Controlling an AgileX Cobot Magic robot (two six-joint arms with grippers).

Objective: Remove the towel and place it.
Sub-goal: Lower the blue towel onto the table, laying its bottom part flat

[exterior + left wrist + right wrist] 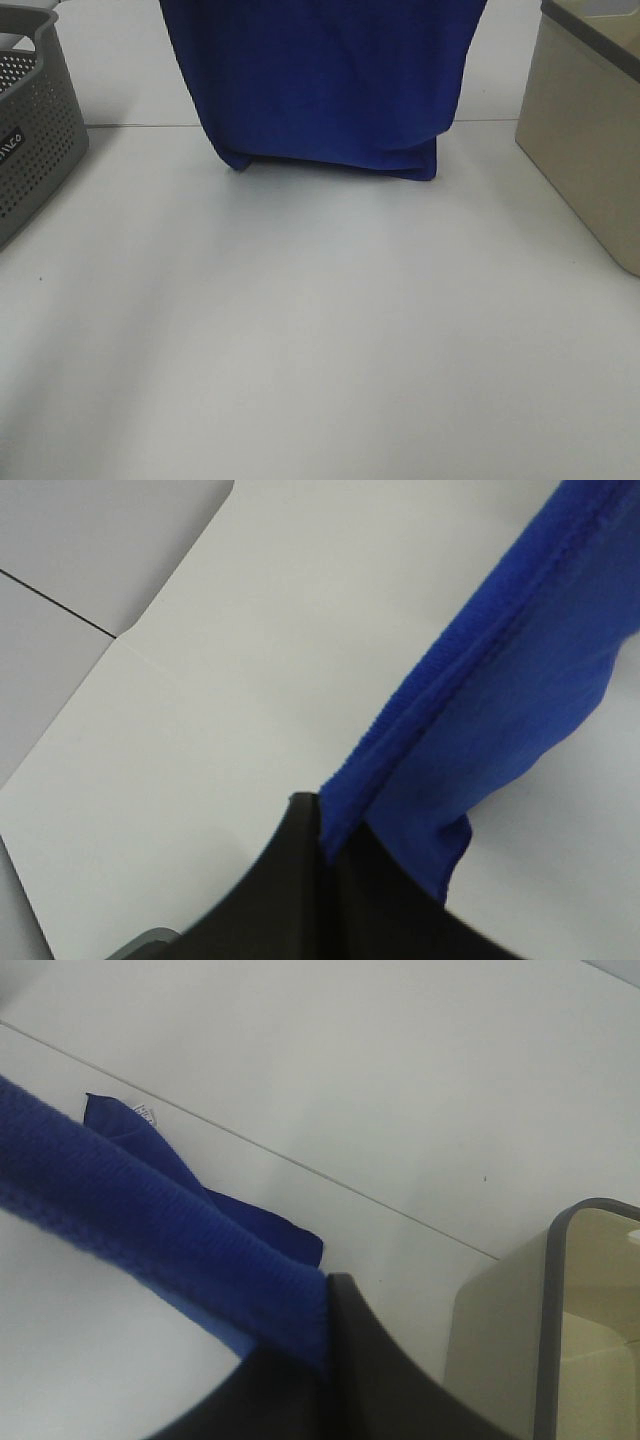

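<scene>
The royal-blue towel [320, 80] hangs spread like a curtain at the back middle of the white table in the high view, its lower edge clear of the table. Neither gripper shows in that view; both are above its top edge. In the left wrist view the left gripper [325, 855] is shut on the towel's hemmed edge [500, 680]. In the right wrist view the right gripper [325, 1335] is shut on the towel's other upper edge [150, 1220]. The lower corner with a small white tag [145, 1112] hangs above the table.
A grey perforated basket [30, 130] stands at the left edge. A beige bin with a dark rim [590, 140] stands at the right edge and also shows in the right wrist view [560, 1340]. A seam line [130, 125] crosses the table behind.
</scene>
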